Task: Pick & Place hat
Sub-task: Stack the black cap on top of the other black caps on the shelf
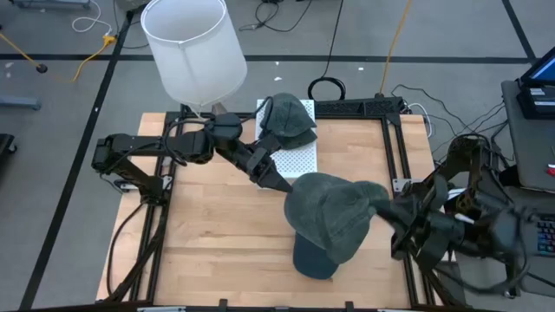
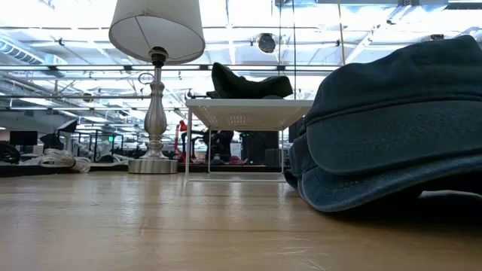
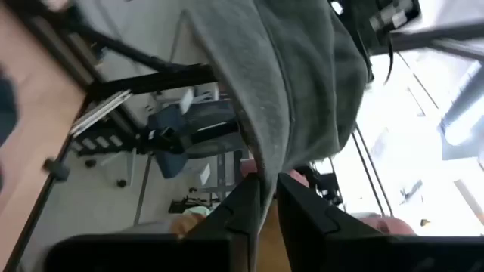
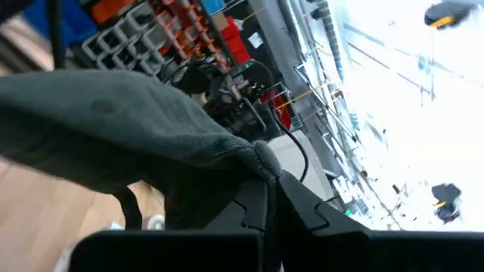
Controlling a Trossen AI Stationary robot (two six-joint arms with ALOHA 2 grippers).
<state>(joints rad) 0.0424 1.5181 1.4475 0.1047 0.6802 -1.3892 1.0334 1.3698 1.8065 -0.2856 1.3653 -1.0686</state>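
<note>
A grey hat (image 1: 334,212) hangs spread between my two grippers over the table's near right part. My left gripper (image 1: 284,184) is slightly open and opening at its left rim, and my right gripper (image 1: 381,206) is shut on its right rim. Under it a dark blue hat (image 1: 314,258) rests on the table; it fills the right of the low view (image 2: 392,128). Whether the grey hat touches the blue one, I cannot tell. Another dark hat (image 1: 288,117) lies on top of a white stand (image 1: 299,158). My left gripper (image 3: 268,189) has the grey hat's rim edge (image 3: 261,162) between its two fingers, coming level from the table's left and far side. The cloth rises away from the fingers. My right gripper (image 4: 268,185) pinches a bunched bit of the opposite rim (image 4: 261,159) between its two fingers, coming from the table's right.
A lamp with a white shade (image 1: 191,48) stands at the table's far left corner, beside the white stand (image 2: 248,113). Black frame rails (image 1: 395,130) run along the table's sides. Bare wood (image 1: 208,234) lies open on the near left.
</note>
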